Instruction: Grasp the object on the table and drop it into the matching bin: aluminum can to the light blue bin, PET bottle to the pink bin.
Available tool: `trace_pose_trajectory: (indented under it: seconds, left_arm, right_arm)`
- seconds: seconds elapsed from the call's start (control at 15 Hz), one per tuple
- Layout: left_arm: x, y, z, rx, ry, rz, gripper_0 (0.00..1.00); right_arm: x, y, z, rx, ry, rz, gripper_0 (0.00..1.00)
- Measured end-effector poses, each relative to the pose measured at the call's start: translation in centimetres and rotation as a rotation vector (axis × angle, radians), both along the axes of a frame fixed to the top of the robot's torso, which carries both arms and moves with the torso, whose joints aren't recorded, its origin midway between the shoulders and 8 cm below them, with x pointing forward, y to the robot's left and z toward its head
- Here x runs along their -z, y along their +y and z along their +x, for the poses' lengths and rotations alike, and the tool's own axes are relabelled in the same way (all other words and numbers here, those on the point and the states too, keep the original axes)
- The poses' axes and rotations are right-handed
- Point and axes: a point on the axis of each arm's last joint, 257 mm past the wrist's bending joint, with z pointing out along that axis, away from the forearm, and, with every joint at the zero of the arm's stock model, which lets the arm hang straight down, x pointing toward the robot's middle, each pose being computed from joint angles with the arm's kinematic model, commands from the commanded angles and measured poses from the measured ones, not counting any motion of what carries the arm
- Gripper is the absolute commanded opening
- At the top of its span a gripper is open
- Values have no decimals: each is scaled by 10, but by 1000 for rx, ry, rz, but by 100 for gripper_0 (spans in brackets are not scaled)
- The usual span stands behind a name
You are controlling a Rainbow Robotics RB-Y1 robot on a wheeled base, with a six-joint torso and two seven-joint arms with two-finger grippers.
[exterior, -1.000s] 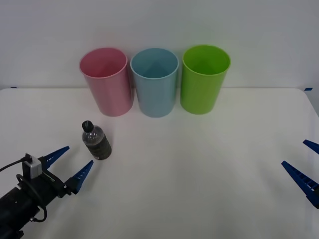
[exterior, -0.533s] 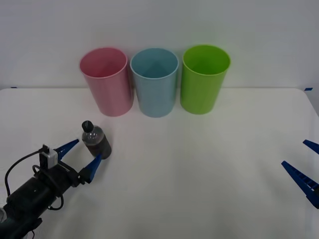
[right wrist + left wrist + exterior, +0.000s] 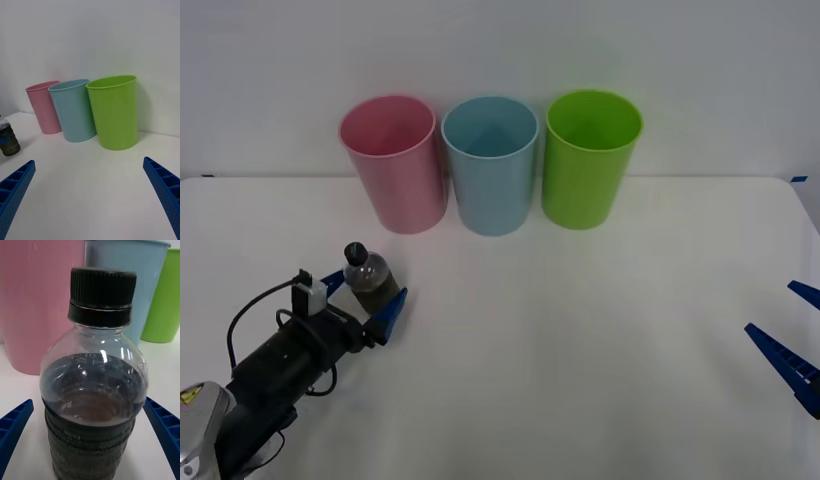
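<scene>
- On the table point(image 3: 580, 330), one PET bottle point(image 3: 368, 280) is standing upright between the left gripper point(image 3: 365, 297) fingers, jaws spread, not clamping.
- Three bins are standing behind: pink bin point(image 3: 392, 163), light blue bin point(image 3: 491, 164), green bin point(image 3: 589, 157).
- Right gripper point(image 3: 792, 335) is waiting wide open, holding nothing.

- The PET bottle point(image 3: 367, 280) stands upright on the white worktop point(image 3: 580, 330), toward the left side, in front of the pink bin and apart from it. It is small and clear, with a black screw cap point(image 3: 102, 296), a ribbed dark lower body and dark contents up to the shoulder.
- The pink bin point(image 3: 393, 163) stands upright at the back of the worktop, tall, slightly tapered, open-topped, leftmost in its row.
- The light blue bin point(image 3: 491, 164) stands upright just beside the pink bin, on its right, same shape and size.
</scene>
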Motion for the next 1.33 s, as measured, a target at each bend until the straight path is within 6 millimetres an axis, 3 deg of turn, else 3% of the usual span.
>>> trace_pose_trajectory:
  seconds: [0.53,0.6,0.67,0.73,1.33]
  left_arm:
    - [1,-4,7,8,0,14,100]
    - [1,-4,7,8,0,16,73]
    - [2,-4,7,8,-1,16,12]
    - [2,-5,7,10,-2,18,0]
    - [0,-1,1,18,-12,17,0]
  right_arm:
    - [0,0,0,0,0,0,100]
    - [0,0,0,0,0,0,100]
    - [0,0,0,0,0,0,100]
    - [0,0,0,0,0,0,100]
    - [0,0,0,0,0,0,100]
